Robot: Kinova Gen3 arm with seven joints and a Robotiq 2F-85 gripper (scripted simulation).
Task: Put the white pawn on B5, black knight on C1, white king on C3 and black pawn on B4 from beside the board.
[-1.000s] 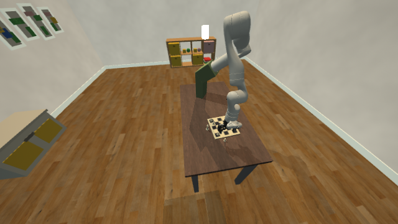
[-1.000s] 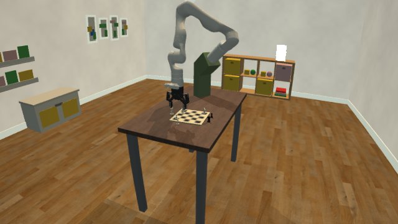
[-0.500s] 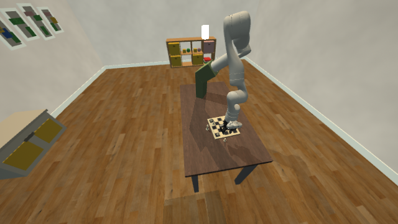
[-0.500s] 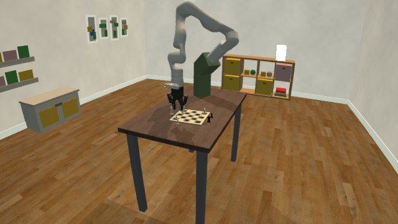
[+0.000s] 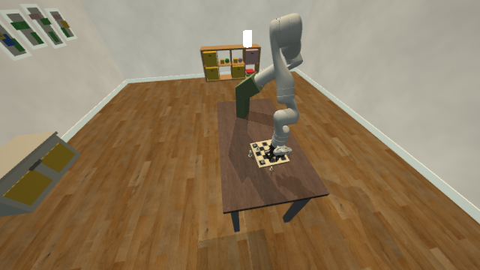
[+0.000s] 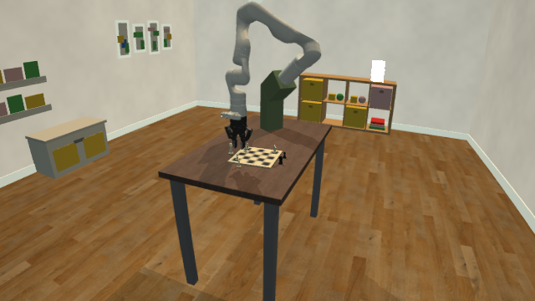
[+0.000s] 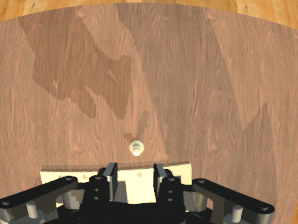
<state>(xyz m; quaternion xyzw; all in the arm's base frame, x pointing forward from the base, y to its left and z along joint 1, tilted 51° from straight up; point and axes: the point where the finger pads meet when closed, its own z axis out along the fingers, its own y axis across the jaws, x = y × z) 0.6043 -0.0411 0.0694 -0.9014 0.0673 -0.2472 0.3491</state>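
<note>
Wooden table, checkered board, black jaws half-closed

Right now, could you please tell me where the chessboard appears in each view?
Top: the chessboard lies just right of centre on the table, partly under the arm.
Exterior: centre, right of the pincer.
Wrist: a cream strip near the bottom.
Shared landmark: the dark wooden table.

Lone white piece stands on bare surface ahead of fingers; open room around it.
</note>
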